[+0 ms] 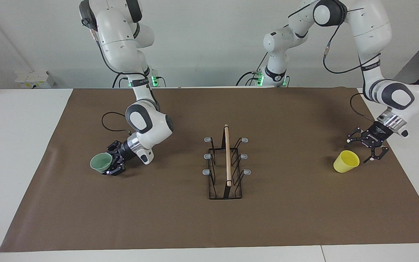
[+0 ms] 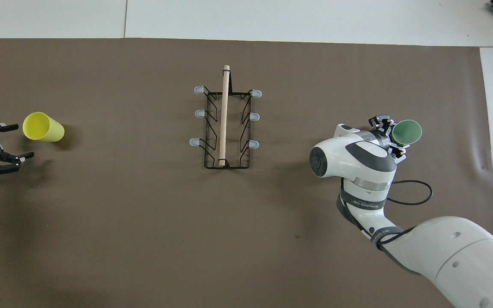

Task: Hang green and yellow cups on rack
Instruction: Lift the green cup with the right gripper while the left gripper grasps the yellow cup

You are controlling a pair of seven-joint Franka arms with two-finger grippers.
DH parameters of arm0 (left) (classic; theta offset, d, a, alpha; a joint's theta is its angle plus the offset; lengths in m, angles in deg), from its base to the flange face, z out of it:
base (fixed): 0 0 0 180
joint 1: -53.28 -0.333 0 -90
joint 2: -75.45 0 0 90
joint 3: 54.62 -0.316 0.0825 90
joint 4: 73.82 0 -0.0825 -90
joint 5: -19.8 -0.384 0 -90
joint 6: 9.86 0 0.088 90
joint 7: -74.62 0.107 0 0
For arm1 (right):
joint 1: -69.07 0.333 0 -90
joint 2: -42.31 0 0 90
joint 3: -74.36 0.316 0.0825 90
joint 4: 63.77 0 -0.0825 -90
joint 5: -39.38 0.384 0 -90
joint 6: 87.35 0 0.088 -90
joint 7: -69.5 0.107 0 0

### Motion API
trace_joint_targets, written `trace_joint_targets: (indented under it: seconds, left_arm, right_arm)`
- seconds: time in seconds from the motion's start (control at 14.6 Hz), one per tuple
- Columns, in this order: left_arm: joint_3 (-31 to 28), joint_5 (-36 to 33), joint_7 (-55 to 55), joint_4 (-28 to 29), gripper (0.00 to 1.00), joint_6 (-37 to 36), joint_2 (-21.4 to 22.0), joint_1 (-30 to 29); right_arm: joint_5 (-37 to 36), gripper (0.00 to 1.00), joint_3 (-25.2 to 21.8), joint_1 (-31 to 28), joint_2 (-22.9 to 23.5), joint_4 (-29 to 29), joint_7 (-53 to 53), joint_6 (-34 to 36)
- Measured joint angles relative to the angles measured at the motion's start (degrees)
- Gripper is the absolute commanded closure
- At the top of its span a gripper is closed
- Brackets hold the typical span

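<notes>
The pale green cup is upright, mouth up, low over the brown mat toward the right arm's end; it also shows in the overhead view. My right gripper is shut on it, fingers on either side of its body. The yellow cup stands upright on the mat toward the left arm's end. My left gripper is open and empty beside the cup's mouth, apart from it. The black wire rack stands mid-mat, its prongs bare.
A brown mat covers most of the white table. The rack's wooden rod runs from nearer the robots to farther from them. A black cable loops off the right wrist.
</notes>
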Motion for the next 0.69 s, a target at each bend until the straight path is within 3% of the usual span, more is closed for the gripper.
trace_joint_targets:
  seconds: [0.34, 0.69]
  left_arm:
    - [0.57, 10.28, 0.04, 3.82, 0.00, 3.95, 1.26, 2.32]
    - [0.92, 13.96, -0.01, 4.96, 0.00, 10.85, 1.28, 6.08]
  right_arm:
    - [11.31, 1.00, 0.28, 4.12, -1.10, 6.41, 1.46, 4.26]
    - [26.50, 1.00, 0.80, 3.73, -5.97, 11.66, -0.05, 6.88]
